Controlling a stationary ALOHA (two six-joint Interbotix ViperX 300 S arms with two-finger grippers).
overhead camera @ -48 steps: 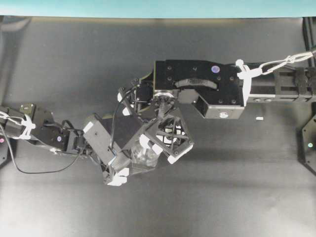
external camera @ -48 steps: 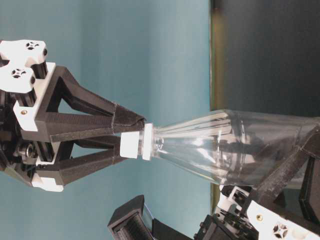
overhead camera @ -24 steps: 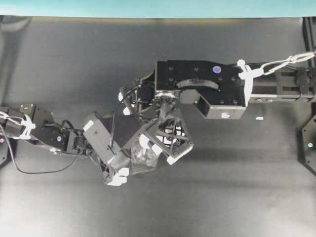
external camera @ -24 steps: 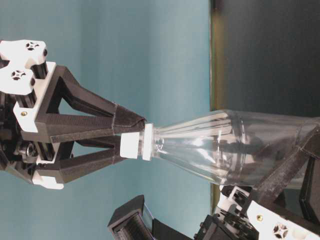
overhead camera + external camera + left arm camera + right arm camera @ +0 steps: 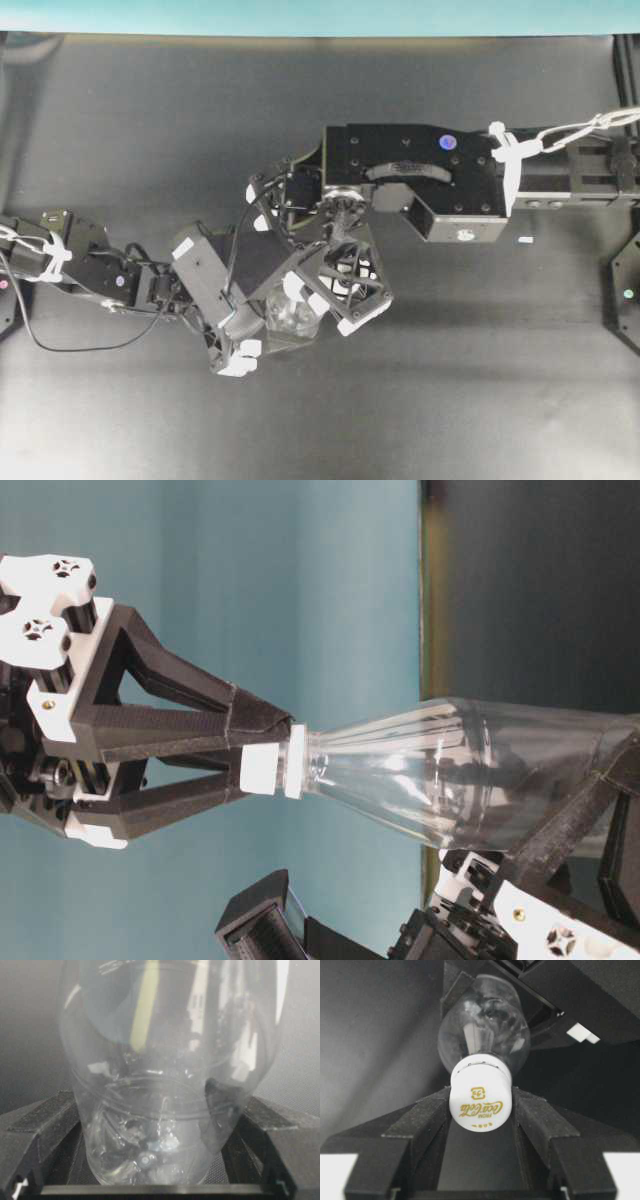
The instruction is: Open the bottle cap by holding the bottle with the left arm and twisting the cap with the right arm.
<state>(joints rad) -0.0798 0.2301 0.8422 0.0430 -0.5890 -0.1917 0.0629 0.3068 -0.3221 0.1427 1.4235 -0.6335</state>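
Observation:
The clear bottle (image 5: pixel 290 322) stands upright with my left gripper (image 5: pixel 285 328) shut on its rounded body; in the left wrist view the bottle (image 5: pixel 165 1085) fills the space between both black fingers (image 5: pixel 45 1125). Its white bottle cap (image 5: pixel 480 1102) sits between the pads of my right gripper (image 5: pixel 480 1112), which comes down from above. The table-level view shows the cap (image 5: pixel 262 770) at the tips of the right gripper (image 5: pixel 262 765), on the bottle (image 5: pixel 450 770). The pads lie close along both sides of the cap; whether they still press on it does not show.
A tiny white scrap (image 5: pixel 525 240) lies on the black table (image 5: pixel 150 130) to the right, under the right arm's boxy segment (image 5: pixel 420 175). The left arm's cables (image 5: pixel 90 345) trail at the left. A teal wall (image 5: pixel 300 15) borders the far edge.
The right arm's boxy segment has shifted a little to the right and its gripper has turned slightly about the cap. The bottle and the left gripper have stayed put.

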